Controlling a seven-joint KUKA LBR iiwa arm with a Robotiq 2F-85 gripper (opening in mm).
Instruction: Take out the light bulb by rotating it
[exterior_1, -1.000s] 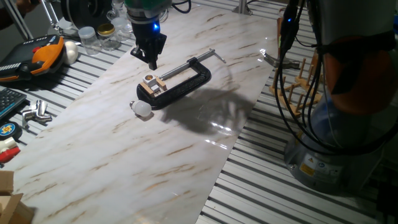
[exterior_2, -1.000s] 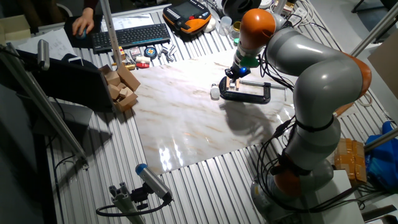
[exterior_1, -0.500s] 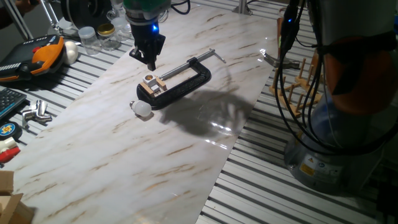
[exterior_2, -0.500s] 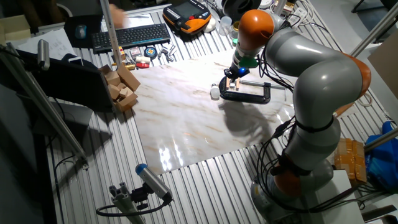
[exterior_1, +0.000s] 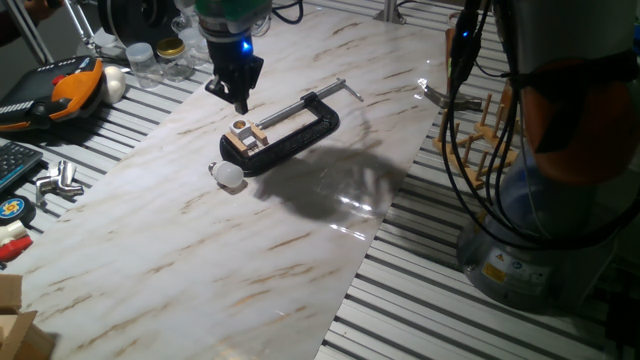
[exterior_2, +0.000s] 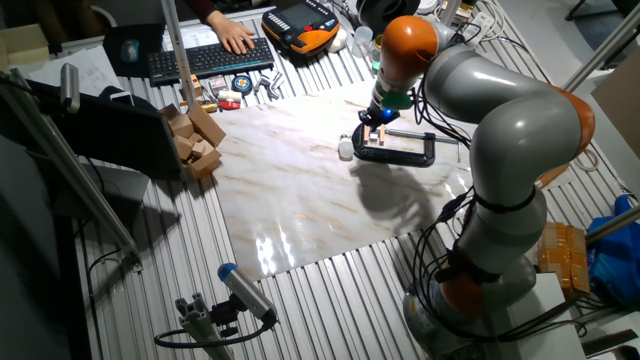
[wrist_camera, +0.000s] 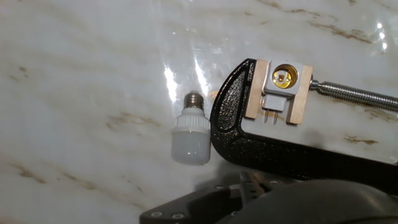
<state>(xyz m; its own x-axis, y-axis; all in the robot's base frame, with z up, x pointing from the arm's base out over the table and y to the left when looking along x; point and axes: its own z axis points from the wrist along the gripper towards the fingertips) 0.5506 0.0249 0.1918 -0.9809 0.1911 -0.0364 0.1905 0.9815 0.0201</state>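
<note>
In one fixed view we see the tool (exterior_1: 240, 100) hanging above the marble tabletop (exterior_1: 180, 260), clear of everything below it. Its fingertips come close together into a narrow point with nothing between them, so we read it as clenched and empty. Just below it lies a black clamp (exterior_1: 290, 135), with a small socket block (exterior_1: 245, 133) pinched between wooden pads at its jaw end. The light bulb (exterior_1: 229, 175) lies on the tabletop just beside the curved end of the clamp, out of the socket. Glass jars (exterior_1: 165, 55) stand at the far edge.

In the other fixed view we see the arm (exterior_2: 500, 120) bent over the tabletop (exterior_2: 300, 200), with the tool (exterior_2: 377, 118) above the clamp (exterior_2: 405, 152). The light bulb (exterior_2: 345, 149) shows as a small white spot at the clamp's left end. A hand (exterior_2: 232, 35) rests on a keyboard (exterior_2: 205, 58) at the far side.

In the hand view we look straight down. The light bulb (wrist_camera: 191, 134) lies on its side, its metal screw base pointing up in the picture, its white body close against the clamp (wrist_camera: 280, 149). The socket (wrist_camera: 280, 81) sits empty, held between two wooden pads, and the clamp's screw (wrist_camera: 354, 93) presses in from the right.
</note>
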